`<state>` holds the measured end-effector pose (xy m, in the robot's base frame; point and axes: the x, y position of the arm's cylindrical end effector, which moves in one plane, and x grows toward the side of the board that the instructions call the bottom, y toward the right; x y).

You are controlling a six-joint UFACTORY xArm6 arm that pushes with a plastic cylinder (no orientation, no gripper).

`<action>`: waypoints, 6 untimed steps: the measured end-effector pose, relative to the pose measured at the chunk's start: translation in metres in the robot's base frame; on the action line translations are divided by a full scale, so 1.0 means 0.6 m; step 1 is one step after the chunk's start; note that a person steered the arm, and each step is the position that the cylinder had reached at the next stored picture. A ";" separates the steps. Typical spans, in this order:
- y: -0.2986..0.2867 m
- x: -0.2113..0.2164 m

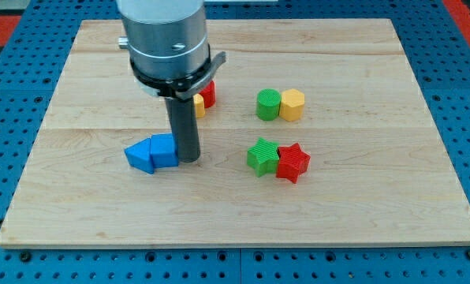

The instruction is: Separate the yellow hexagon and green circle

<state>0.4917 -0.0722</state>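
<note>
The green circle [268, 104] and the yellow hexagon [292, 104] stand touching side by side right of the board's middle, the circle on the left. My tip [188, 160] rests on the board against the right side of a blue block [165, 151], well to the left of and below the pair. The rod rises from it to the grey arm [164, 39] at the view's top.
A blue triangle [140, 156] touches the blue block's left side. A green star [262, 155] and a red star [292, 162] touch each other below the pair. A red block [208, 95] and a yellow block [199, 106] sit partly hidden behind the arm. The wooden board [377, 205] lies on a blue pegboard.
</note>
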 end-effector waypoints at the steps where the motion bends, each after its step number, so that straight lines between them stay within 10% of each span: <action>1: 0.039 -0.033; 6: 0.219 -0.151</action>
